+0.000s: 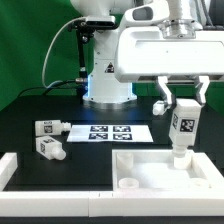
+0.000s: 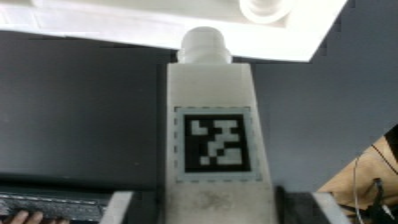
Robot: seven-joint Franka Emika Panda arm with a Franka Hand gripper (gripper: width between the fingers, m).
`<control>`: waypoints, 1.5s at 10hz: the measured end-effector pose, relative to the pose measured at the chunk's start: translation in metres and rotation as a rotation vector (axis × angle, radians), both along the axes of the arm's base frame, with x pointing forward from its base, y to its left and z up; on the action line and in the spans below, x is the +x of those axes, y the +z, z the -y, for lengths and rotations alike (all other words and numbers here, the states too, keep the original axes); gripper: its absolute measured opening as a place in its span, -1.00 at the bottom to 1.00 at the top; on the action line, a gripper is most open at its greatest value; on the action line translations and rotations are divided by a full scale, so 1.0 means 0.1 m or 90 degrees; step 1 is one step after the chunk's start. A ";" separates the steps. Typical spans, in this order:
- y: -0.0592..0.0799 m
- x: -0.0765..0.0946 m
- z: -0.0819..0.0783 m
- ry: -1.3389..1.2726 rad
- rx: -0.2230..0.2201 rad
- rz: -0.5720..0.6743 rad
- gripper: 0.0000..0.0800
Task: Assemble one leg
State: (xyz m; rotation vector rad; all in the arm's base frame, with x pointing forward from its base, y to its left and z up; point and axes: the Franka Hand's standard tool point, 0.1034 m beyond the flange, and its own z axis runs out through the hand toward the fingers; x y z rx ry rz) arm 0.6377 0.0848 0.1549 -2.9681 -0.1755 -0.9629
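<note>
My gripper (image 1: 181, 100) is shut on a white leg (image 1: 183, 128) with a black-and-white tag on its side. It holds the leg upright over the near right part of the large flat white square panel (image 1: 150, 178). The leg's narrow lower tip is still well above the panel, off to the side of the corner socket there. In the wrist view the leg (image 2: 217, 130) fills the middle, its rounded tip pointing at the panel (image 2: 143, 25), and dark fingers (image 2: 151, 200) flank its base. Two more legs (image 1: 49, 127) (image 1: 50, 148) lie on the table at the exterior view's left.
The marker board (image 1: 108, 132) lies flat on the black table between the loose legs and the panel. A white rail (image 1: 15, 165) runs along the table's front and left edge. The arm's white base (image 1: 108, 75) stands at the back with a black cable.
</note>
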 end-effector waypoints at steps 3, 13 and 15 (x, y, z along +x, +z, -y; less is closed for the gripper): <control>0.00 -0.01 -0.04 -0.006 0.008 -0.005 -0.29; -0.31 -0.12 -0.16 -0.005 0.028 0.014 -0.29; -0.38 -0.15 -0.19 -0.002 0.026 0.011 -0.29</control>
